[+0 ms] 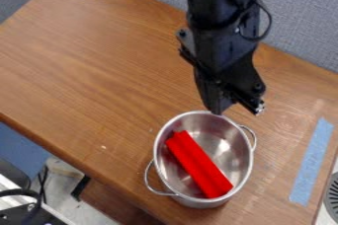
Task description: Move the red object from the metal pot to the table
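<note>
The red object (199, 163) is a long red block lying flat inside the metal pot (239, 142), slanting from upper left to lower right. The pot stands near the front right edge of the wood-grain table (93, 61). My gripper (235, 105) hangs from the black arm just above the pot's far rim, pointing down. Its fingers look closed together with nothing between them. It is apart from the block.
A strip of light blue tape (314, 160) runs along the table at the right. The table's front edge (79, 150) drops off close to the left of the pot. A dark cable and floor clutter (20, 204) lie below the table.
</note>
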Controlling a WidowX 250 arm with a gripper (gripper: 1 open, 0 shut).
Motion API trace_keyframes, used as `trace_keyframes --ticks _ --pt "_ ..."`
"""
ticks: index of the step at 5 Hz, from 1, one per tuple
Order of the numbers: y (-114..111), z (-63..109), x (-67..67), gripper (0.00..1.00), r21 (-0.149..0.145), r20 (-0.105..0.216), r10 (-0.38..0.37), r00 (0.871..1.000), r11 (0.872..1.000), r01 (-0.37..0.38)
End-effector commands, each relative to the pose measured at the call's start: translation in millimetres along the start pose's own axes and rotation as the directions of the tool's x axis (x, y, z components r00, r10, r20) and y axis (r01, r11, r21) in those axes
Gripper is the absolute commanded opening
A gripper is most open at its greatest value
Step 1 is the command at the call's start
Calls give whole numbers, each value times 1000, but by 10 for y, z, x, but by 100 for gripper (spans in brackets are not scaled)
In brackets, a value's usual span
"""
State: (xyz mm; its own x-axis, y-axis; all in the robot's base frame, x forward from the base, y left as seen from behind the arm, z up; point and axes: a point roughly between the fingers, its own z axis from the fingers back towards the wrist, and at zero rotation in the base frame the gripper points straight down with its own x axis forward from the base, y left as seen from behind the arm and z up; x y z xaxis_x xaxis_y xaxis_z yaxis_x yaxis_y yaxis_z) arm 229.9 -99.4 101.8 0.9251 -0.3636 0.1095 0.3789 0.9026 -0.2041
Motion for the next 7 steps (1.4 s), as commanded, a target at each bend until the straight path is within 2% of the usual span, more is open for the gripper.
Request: trace_keyframes --ticks 1,2,3,4,5,6,7 --pt "-198 -201 46 100 -7 33 41 999 999 -41" --pt "-133 51 124 0 -35 53 29 998 999 -27" --pt "-120 296 238 0 -35 72 1 997 999 2" --pt "130 418 241 100 -36 82 -34 996 999 37" --pt "317 374 197 100 -55 53 -92 994 994 95" --pt "168 278 126 100 -63 37 -71 997 995 73" --pt "42 167 47 100 -65 44 -35 998 997 38"
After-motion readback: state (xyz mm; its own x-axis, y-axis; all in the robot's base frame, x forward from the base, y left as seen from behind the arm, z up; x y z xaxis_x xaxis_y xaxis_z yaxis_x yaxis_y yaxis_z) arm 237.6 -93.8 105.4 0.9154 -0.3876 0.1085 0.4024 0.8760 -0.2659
